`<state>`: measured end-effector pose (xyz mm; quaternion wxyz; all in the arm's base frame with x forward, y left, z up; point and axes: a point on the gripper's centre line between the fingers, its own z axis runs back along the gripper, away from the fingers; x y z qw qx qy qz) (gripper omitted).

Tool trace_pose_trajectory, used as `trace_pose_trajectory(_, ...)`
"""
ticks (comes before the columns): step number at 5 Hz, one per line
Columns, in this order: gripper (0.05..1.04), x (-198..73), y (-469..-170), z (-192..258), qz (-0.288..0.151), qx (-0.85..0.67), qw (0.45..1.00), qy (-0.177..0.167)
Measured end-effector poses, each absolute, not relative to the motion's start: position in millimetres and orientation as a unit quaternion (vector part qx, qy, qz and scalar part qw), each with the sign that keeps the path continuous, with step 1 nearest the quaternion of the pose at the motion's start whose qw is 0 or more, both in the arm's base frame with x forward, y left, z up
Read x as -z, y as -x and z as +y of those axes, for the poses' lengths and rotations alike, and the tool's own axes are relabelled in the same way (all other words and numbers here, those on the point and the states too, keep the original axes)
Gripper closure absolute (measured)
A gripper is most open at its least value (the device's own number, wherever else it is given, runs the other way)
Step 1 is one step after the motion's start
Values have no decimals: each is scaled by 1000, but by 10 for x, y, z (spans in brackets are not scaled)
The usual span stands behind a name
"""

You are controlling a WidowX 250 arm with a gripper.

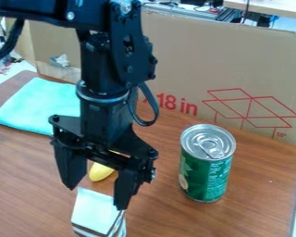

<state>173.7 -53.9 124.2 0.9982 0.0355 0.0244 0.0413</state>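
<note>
Gripper (95, 198), black and two-fingered, hangs left of centre in our view, its fingers spread apart and pointing down, with nothing held between them. We find the nearest thing, a pale, flat-sided object (96, 212) with dark stripes, at the bottom edge, just below the gap between the fingertips and a little nearer to us. Its long axis runs toward us, down the view, so it crosses the line from one fingertip to the other. The right-hand fingertip in our view overlaps its edge (we cannot tell whether the two touch), and the object's lower end runs out of the frame.

Beyond it, seen between the fingers, we notice a smooth yellow thing (101, 172), partly hidden by the gripper. To the right, well apart from the fingers, a green can (204, 178) with a silver top stands upright. Behind and to the left, a turquoise cloth (39, 105) lies flat and partly covered by the arm (113, 51), which comes in from the top left. All of this is on a brown wood-grain table (262, 199), with a cardboard panel (194, 55) standing behind it, printed with red line drawings.
</note>
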Motion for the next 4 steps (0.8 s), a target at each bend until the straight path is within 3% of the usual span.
trace_pose_trajectory(2,83,-1231,-1727,-514,31,-45,997,-45)
trace_pose_trajectory(4,83,-1069,-1721,-597,-1,-15,1000,-3)
